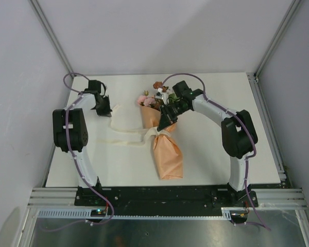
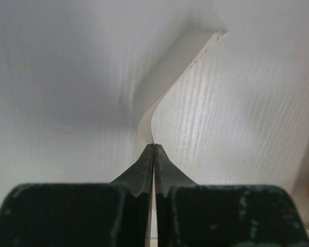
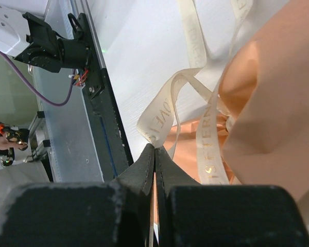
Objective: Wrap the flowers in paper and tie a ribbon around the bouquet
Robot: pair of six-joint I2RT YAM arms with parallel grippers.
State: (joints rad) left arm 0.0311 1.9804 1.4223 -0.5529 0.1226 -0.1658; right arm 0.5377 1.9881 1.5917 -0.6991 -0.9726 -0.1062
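You seem to be in a robotics lab cell: a white counter [image 1: 92,170] boxed in by plain panels [image 1: 165,31] and aluminium framing [image 1: 165,194], with the left arm [image 1: 69,128] and right arm [image 1: 238,135] bolted at its edge.

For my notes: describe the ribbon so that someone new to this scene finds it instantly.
On the white tabletop, find the peach-orange paper cone bouquet at the centre. The long cream-white flat ribbon circles its waist and trails left toward the left gripper, which pinches it. It is the only thin pale strip there.
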